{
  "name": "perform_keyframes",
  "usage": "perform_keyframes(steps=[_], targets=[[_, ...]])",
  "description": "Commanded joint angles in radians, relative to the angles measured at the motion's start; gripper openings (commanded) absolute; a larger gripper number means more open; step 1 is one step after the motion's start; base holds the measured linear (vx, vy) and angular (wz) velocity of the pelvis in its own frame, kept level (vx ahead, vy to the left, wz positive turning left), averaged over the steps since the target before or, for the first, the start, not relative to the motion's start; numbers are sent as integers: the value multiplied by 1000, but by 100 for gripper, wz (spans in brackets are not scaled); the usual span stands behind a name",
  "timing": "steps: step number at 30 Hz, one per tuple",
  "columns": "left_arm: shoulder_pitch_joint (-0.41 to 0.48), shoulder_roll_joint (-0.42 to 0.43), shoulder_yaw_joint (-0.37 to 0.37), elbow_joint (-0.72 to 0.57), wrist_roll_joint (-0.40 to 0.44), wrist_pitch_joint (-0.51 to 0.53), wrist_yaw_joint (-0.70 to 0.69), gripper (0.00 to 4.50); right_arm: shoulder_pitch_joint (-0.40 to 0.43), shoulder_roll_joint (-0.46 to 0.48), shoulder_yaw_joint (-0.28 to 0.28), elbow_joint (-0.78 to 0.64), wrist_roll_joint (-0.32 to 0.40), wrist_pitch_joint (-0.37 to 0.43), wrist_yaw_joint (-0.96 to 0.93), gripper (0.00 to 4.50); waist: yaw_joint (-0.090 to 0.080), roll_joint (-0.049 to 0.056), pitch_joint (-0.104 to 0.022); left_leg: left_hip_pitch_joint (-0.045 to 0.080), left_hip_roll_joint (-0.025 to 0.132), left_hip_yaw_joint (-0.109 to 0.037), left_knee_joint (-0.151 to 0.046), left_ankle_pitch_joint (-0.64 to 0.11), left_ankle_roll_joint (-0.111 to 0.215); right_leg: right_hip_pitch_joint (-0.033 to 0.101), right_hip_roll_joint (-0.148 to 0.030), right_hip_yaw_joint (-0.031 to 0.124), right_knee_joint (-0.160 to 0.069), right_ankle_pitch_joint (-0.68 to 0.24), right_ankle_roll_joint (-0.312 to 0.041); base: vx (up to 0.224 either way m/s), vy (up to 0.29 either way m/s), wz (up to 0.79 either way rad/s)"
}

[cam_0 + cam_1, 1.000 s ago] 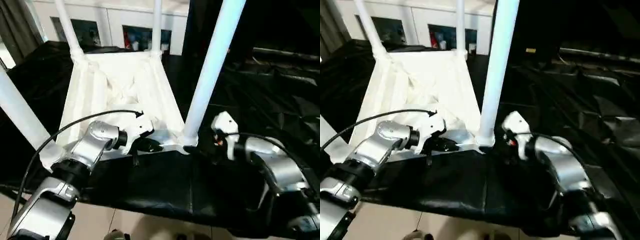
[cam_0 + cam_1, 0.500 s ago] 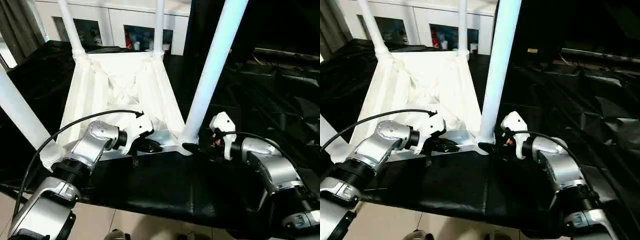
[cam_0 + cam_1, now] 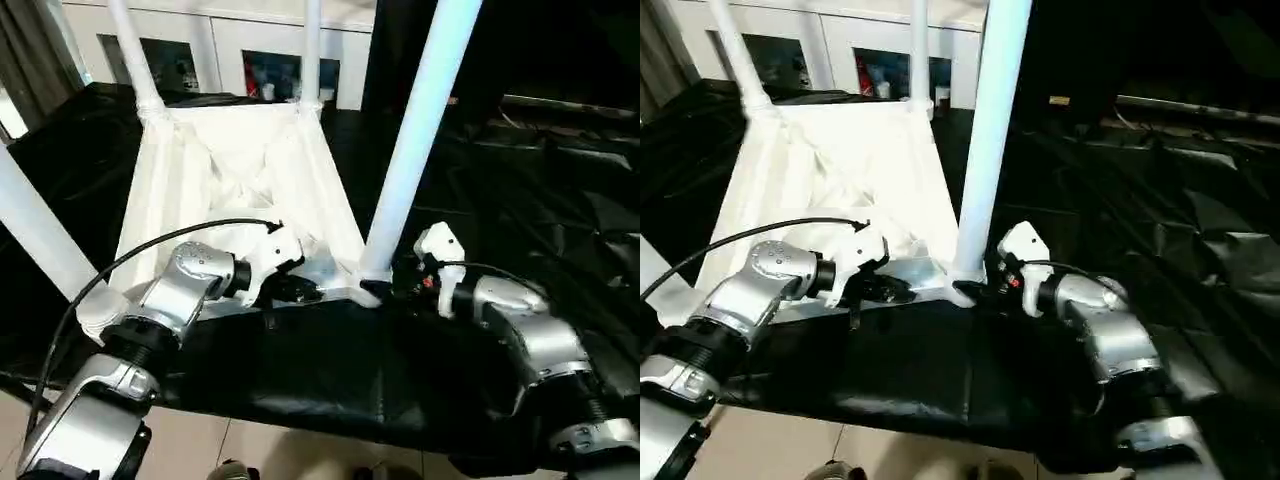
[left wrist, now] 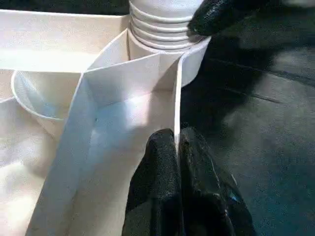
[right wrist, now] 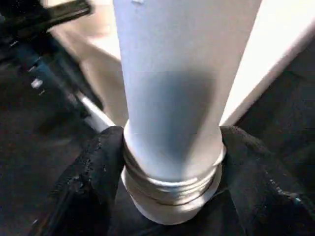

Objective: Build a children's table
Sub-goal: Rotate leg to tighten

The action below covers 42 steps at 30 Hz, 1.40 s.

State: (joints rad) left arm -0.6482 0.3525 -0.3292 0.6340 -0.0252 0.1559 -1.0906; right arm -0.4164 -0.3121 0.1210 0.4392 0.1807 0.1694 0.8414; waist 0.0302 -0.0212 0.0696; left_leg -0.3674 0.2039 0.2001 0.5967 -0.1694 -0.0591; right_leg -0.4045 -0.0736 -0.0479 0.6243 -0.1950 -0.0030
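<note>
Because the children's table [image 3: 240, 170] lies upside down on the black-covered bench [image 3: 330, 370], its corner sockets face up and the legs can be driven in from above. Just ahead of the left gripper [image 4: 176, 147] runs the near rim of the top, and its two black fingers [image 4: 160, 167] are pinched shut on that thin wall, evidently to keep the top from turning or sliding. Beyond those fingers, along the same rim, stands the near right corner socket with the threaded foot of a leg [image 5: 170, 88] in it. The right gripper [image 5: 170, 162] closes round that foot, one finger [image 5: 96, 167] on either side of the ribbed collar, probably to twist it home; several thread rings show above the socket, so I judge it not fully seated, though the seam is hard to read. Three other legs rise from the remaining corners
</note>
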Motion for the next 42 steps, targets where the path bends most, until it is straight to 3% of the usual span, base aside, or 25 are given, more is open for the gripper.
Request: perform_keyframes(steps=[1,3,5,6,7,10,12,13,20,24,28,30,31,34,38,42], targets=[[-2,-48,20,42,-7,23,88,0,7,35,-17,19,-13,-7,-87,272,1,-17,-57,11,24,-26,-77,-338,-3,26,-65,38,-115,-514,-123,0,0,0],[-14,-79,29,63,2,34,151,0,10,75,-33,40,-25,-8,-178,272,0,-15,-54,19,23,-24,-77,-351,-12,18,-63,38,-119,-516,-126,0,0,0],[-49,-173,46,113,15,56,294,0,11,196,-85,82,-41,36,-438,272,-3,-15,-57,10,23,-28,-82,-334,-17,27,-66,36,-116,-502,-124,0,0,0],[-51,-178,46,115,16,56,301,0,10,202,-87,84,-42,38,-450,272,-4,-14,-57,10,23,-27,-83,-327,-21,25,-65,37,-115,-490,-125,0,0,0],[-64,-219,41,125,21,57,336,0,8,245,-79,93,-59,45,-513,272,-3,-7,-64,16,24,-27,-83,-333,-22,26,-65,37,-114,-455,-134,0,0,0],[-67,-232,36,127,24,56,343,0,7,259,-70,95,-67,41,-523,272,0,-10,-64,18,23,-23,-84,-341,-10,24,-62,42,-114,-385,-147,0,0,0],[-72,-258,21,131,42,47,344,0,13,278,-26,82,-94,15,-499,272,-1,-11,-66,16,22,-22,-84,-337,-7,27,-61,43,-112,-366,-150,0,0,0],[-72,-263,15,132,49,43,340,0,16,281,-13,77,-99,3,-483,307,0,-13,-67,16,22,-22,-84,-334,-1,28,-61,44,-113,-355,-151,0,0,0],[-54,-231,-3,113,51,19,245,0,10,233,-21,56,-86,-20,-394,379,4,-15,-69,11,21,-23,-84,-319,15,35,-64,45,-112,-353,-153,0,0,0],[-33,-170,-5,82,42,6,155,0,9,113,0,-2,-74,20,-240,379,6,-16,-71,7,22,-22,-82,-288,34,43,-63,45,-106,-298,-169,0,0,0],[-10,-102,-1,35,18,-14,16,0,26,-17,28,-81,-51,21,-17,379,12,-17,-75,6,23,-17,-75,-230,62,48,-64,47,-95,-195,-202,0,0,0],[-7,-97,-2,29,14,-15,3,0,27,-23,27,-84,-48,21,-6,379,11,-15,-77,6,23,-16,-74,-215,67,48,-63,46,-91,-171,-214,0,0,0],[14,-56,-9,-20,-14,-8,-93,0,25,-61,21,-96,-31,17,63,379,15,-15,-80,5,25,-18,-73,-189,72,54,-66,45,-84,-132,-232,0,0,0],[31,-20,-18,-62,-35,6,-168,0,20,-89,19,-103,-13,21,112,379,15,-12,-80,8,27,-15,-72,-172,86,51,-62,44,-79,-86,-260,0,0,0],[44,13,-18,-88,-39,12,-221,0,15,-116,31,-117,7,40,172,379,23,-9,-78,13,30,-14,-74,-178,79,48,-62,44,-79,-89,-270,0,0,0],[48,31,-10,-93,-39,12,-234,0,16,-118,36,-122,18,57,218,379,31,-9,-75,14,30,-15,-77,-212,49,48,-63,45,-82,-137,-255,0,0,0]])
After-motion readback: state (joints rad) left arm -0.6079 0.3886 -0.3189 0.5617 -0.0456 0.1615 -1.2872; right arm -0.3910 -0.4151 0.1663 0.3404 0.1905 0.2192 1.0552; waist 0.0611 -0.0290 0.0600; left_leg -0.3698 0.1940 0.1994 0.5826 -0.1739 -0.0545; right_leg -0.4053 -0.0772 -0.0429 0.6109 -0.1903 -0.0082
